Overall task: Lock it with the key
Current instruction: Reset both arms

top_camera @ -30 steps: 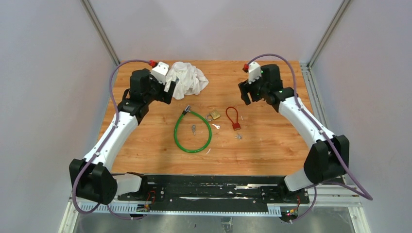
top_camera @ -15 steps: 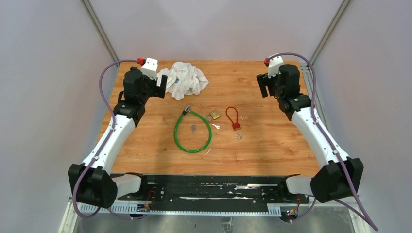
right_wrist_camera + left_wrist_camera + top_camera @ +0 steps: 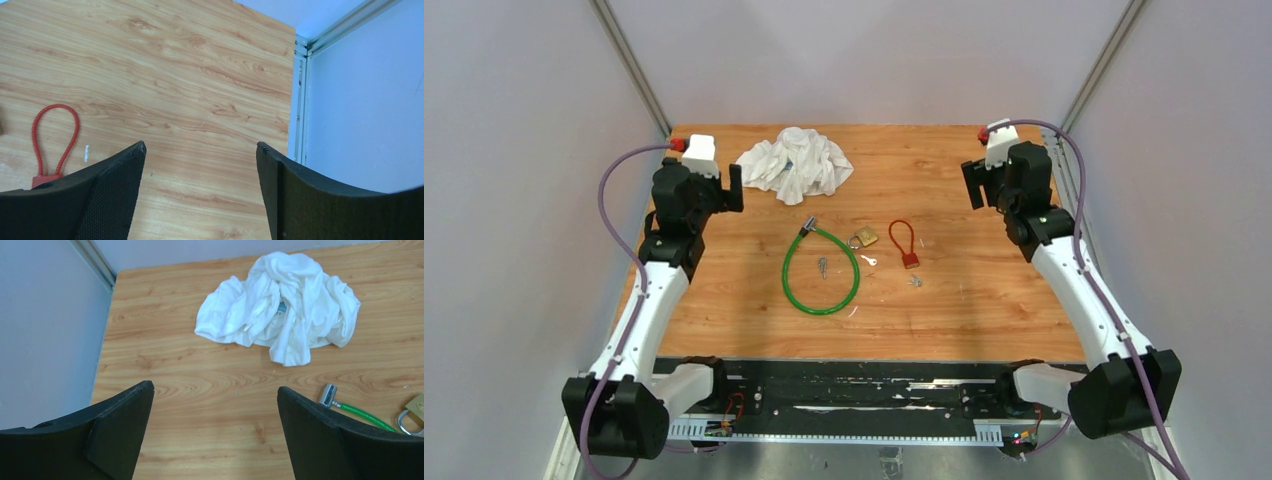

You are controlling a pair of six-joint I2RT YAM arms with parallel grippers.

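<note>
Left claw (image 3: 214, 388) spread, white cloth (image 3: 280, 310) ahead, cable lock (image 3: 361, 413) nearby

In the left wrist view the brass padlock (image 3: 416, 404) is cut off by the right edge, and the green cable lock (image 3: 360, 411) disappears behind the left gripper's finger (image 3: 340, 445). In the right wrist view the red cable lock (image 3: 42, 179) has its body half hidden behind the right gripper's finger (image 3: 95, 195). Overhead, the keys (image 3: 822, 266) are too small to match to any lock. Something bluish in the folds of the white cloth (image 3: 300, 300) cannot be identified.
</note>
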